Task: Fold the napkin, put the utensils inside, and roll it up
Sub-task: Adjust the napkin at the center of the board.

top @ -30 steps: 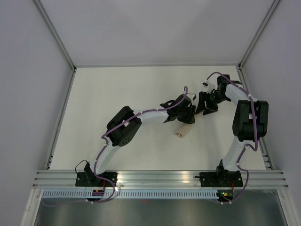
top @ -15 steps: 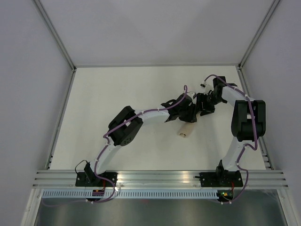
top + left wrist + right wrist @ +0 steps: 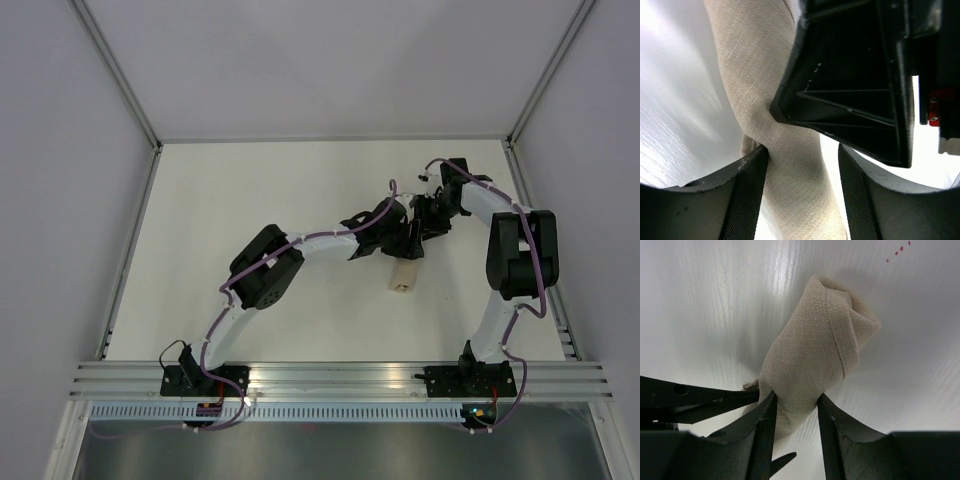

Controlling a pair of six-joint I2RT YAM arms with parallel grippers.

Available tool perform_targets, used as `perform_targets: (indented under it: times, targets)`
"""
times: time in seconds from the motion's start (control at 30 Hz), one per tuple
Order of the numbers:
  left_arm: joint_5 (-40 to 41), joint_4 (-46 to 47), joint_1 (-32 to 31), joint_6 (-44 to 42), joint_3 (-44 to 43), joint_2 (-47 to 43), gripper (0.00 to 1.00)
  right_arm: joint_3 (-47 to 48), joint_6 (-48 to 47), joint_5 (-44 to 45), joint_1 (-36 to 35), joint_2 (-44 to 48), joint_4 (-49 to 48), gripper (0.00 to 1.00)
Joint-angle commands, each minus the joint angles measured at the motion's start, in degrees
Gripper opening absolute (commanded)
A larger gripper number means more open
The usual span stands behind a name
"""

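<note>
Left gripper (image 3: 801, 165) sits part open around and right gripper (image 3: 796, 407) closes on the rolled napkin (image 3: 820, 340), soft, light cloth probably best pinched across its full thickness to stop unrolling.

Napkins: one tan-beige woven cloth napkin (image 3: 402, 277), rolled into a bundle; both wrist views show this same single bundle.
Arms: two white-and-black jointed robot arms, the left arm (image 3: 265, 275) and the right arm (image 3: 520, 250).
Grippers: two black two-finger grippers, the left gripper (image 3: 408, 245) and the right gripper (image 3: 425, 225).
Fingers: four in all, one pair per gripper; each wrist view shows its own pair either side of the cloth.
Cables: two thin purple cables, one (image 3: 392, 186) on the left arm, one (image 3: 437, 161) on the right.
Bases: two black arm bases (image 3: 205, 381) (image 3: 478, 381).
Tables: one white flat table (image 3: 230, 200).
Rails: one ribbed silver aluminium rail (image 3: 340, 375) along the near edge.
</note>
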State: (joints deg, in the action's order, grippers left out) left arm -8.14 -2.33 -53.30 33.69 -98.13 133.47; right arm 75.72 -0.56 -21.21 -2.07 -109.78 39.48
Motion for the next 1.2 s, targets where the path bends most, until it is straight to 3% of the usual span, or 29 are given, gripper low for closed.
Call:
perform_targets:
  times: [0.0,0.43,0.9,1.17]
  targets:
    - [-0.6,-1.9,0.5,-0.1,2.4,-1.1,0.66,2.2,2.2,6.6,-1.4,-0.7,-2.0,0.43]
    - [-1.4,7.0,0.7,-5.2,9.1,-8.9,0.68,5.1,1.7,14.3,-4.2,-2.4,-3.4,0.39]
    - [4.1,5.7,1.4,-6.7,15.6,-16.5,0.68,11.8,1.0,23.8,-7.4,-6.8,-3.4,0.40]
    - [5.5,5.6,2.1,-6.8,21.4,-25.3,0.68,16.5,-1.4,29.3,-10.2,-11.3,-3.8,0.42]
